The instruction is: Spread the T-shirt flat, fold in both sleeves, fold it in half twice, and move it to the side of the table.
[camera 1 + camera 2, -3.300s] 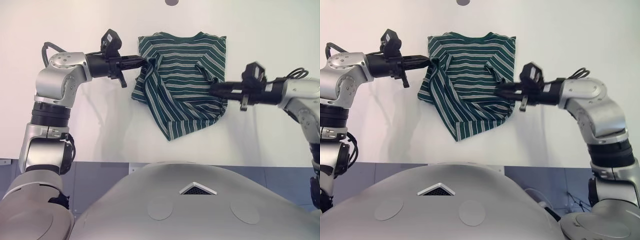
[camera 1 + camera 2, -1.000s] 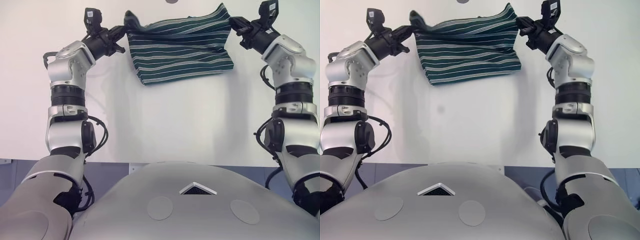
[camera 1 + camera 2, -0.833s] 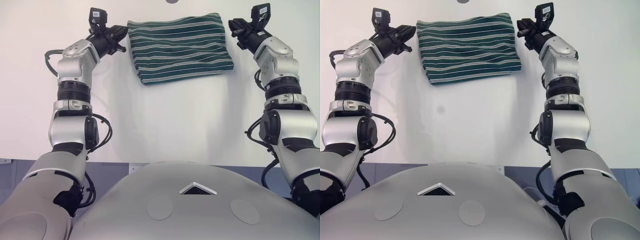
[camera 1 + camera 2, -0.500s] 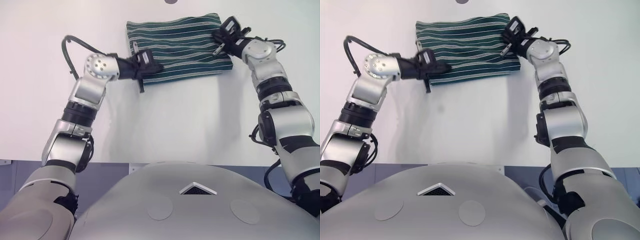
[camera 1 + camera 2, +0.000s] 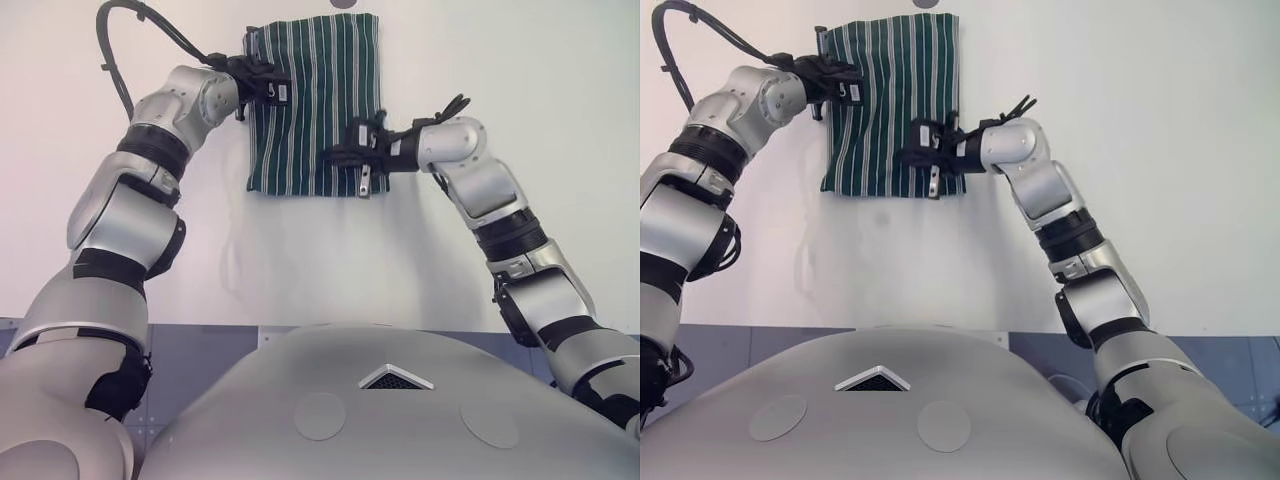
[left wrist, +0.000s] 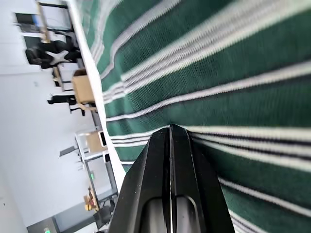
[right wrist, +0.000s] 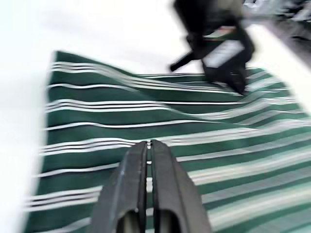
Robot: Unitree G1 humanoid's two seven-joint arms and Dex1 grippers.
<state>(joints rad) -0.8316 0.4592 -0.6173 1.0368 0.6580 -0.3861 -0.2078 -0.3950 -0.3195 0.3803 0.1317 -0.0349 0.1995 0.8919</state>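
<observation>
The T-shirt (image 5: 312, 100), dark green with white stripes, lies folded into a narrow rectangle at the far middle of the white table (image 5: 520, 80). Its stripes run away from me. My left gripper (image 5: 268, 86) rests on the shirt's far left edge, and in the left wrist view this gripper (image 6: 170, 128) is shut with its tip against the cloth. My right gripper (image 5: 338, 158) lies over the shirt's near right part. In the right wrist view it (image 7: 147, 143) is shut just above the striped cloth, with the left gripper (image 7: 218, 43) beyond it.
A dark round mark (image 5: 343, 3) sits at the table's far edge behind the shirt. Bare white tabletop stretches to the left (image 5: 60, 200), to the right and in front of the shirt. The table's near edge (image 5: 300, 324) runs across just before me.
The folded shirt has turned, so its stripes now run lengthwise instead of across. My left gripper went from the near left corner to the far left edge. My right gripper came down to the near right part.
</observation>
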